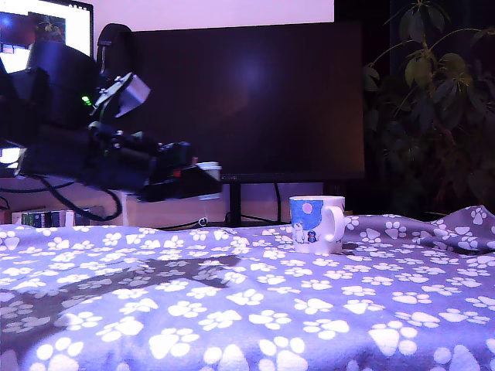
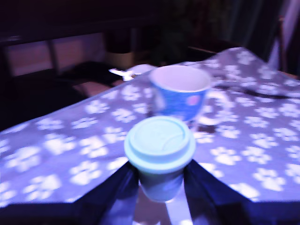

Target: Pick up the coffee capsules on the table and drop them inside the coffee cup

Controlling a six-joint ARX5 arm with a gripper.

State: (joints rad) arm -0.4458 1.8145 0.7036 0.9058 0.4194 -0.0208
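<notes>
Above the table (image 1: 255,309), at roughly 9 o'clock in the exterior view: gripper (image 1: 207,179) airborne, jaws clenched on the toy takeaway cup, lid facing the wrist camera, body pinched between the two fingers (image 2: 115,190). Cup (image 1: 316,224) sitting upright on the cloth at about 3 o'clock from the gripper in the exterior view, lower and well apart; handle toward that view's right. From the wrist view, cup (image 2: 180,91) straight ahead past the takeaway cup, mouth open, looks empty as far as visible. Dark blue capsule not seen in either view.

Step in hand, by my read: carry to the cup. To do it well:
- stay high enough to clear the rim, no descent until over the mouth
- centre takeaway cup over the opening, not over the handle side
- lower close to the rim before opening, to avoid a bounce-out
- keep grip firm in transit; tapered body could slip
</notes>
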